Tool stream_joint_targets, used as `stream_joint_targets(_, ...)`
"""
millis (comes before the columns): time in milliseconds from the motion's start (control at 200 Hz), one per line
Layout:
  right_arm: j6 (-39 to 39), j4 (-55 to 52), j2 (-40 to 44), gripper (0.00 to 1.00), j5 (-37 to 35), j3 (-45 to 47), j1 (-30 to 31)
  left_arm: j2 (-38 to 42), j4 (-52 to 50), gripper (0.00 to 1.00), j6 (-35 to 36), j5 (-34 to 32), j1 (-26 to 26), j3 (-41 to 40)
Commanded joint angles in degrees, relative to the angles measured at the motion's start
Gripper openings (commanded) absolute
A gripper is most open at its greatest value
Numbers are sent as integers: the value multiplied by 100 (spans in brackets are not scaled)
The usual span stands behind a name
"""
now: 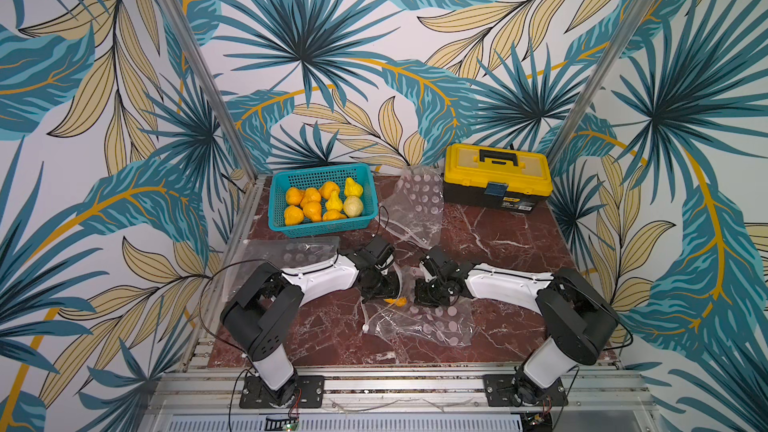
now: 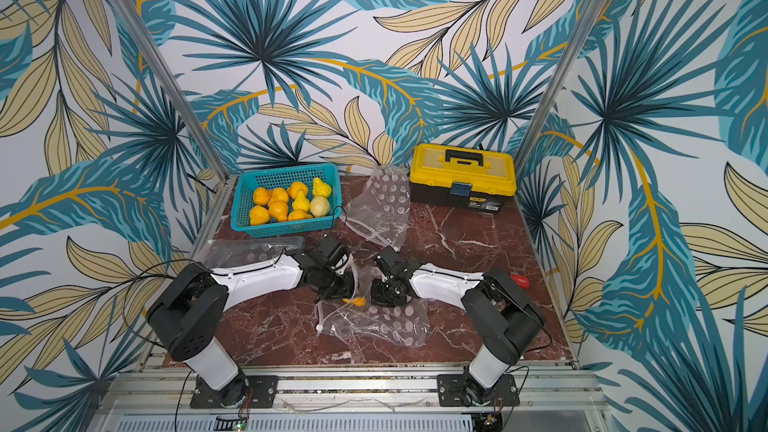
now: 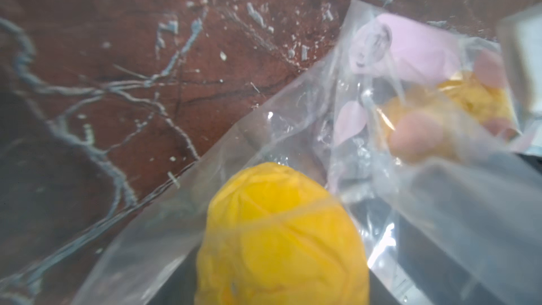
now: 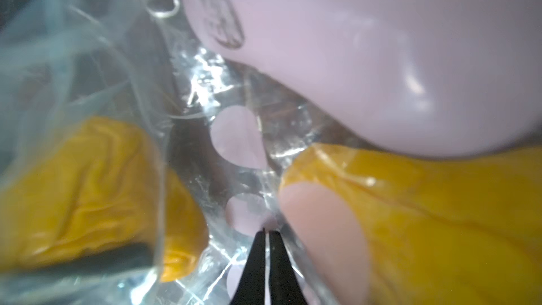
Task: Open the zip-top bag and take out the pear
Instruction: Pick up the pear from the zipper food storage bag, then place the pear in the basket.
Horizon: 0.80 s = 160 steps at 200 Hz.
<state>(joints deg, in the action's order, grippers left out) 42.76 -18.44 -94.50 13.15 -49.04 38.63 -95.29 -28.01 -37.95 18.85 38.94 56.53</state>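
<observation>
A crumpled clear plastic zip-top bag printed with pale pink dots lies on the dark red marble-patterned table, near the front middle, and its thin film is wrinkled and shiny. Both arms reach down to its upper edge. The right gripper has two slim black pointed fingers pressed together, with only a hairline between them, and their tips pinch a fold of the bag film; in both top views this gripper sits at the bag's rim. The left gripper is low over the bag's other corner; its tips are hidden by its own black body, so I cannot tell how wide its fingers stand. The wrinkled yellow-orange pear with a soft, creased skin is just below the left wrist camera, with plastic film lying across it, and a small part of it shows beside the left gripper in a top view. At the back left stands a teal plastic mesh basket holding several yellow and orange pears of the same kind. A yellow and black plastic toolbox with a black handle stands at the back right. Two more clear dotted bags lie on the table, one between basket and toolbox and one partly under the left arm.
</observation>
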Motion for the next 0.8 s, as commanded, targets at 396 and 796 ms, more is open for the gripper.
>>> stream_joint_targets(396,-146,-442,-192,8,-113,554,-486,992,-1223,62,1319,-69,-1638,789)
stream_joint_targets(796,-101,-452,-123,8,-76,588,-484,-309,-1452,62,2189,-543,-2619,3184)
